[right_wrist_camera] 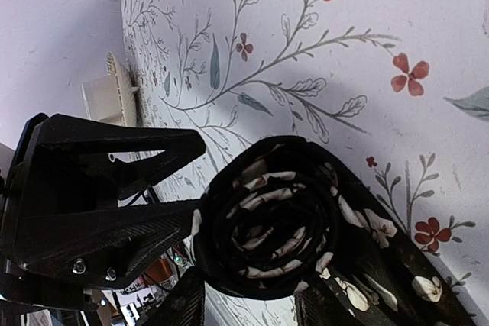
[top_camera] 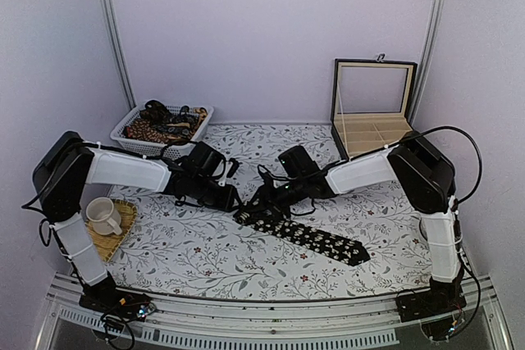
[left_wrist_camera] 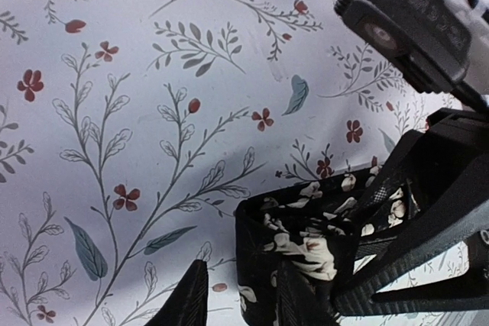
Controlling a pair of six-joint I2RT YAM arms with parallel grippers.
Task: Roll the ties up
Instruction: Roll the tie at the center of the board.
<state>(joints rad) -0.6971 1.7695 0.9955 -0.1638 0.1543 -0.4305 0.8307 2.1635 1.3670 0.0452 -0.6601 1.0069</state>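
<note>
Two grippers on one tie: rolling is under way, with only a short coil made.
Mid-table lies the black flower-specked tie point(top_camera: 316, 239), its rolled end at the centre and its flat tail running out toward four o'clock. From three o'clock comes the right gripper point(top_camera: 264, 204), fingers still partly open at the coil, not yet clamped on it. From nine o'clock reaches the left gripper point(top_camera: 235, 200), jaws partly apart and straddling the coil's edge; whether they pinch it, I can't tell. Most of the length looks unrolled, I'd say. The next move calls for turning the coil along the tail toward four o'clock, wraps tight, edges lined up. More ties point(top_camera: 160, 127) wait in the basket point(top_camera: 123, 133) at eleven o'clock.
</note>
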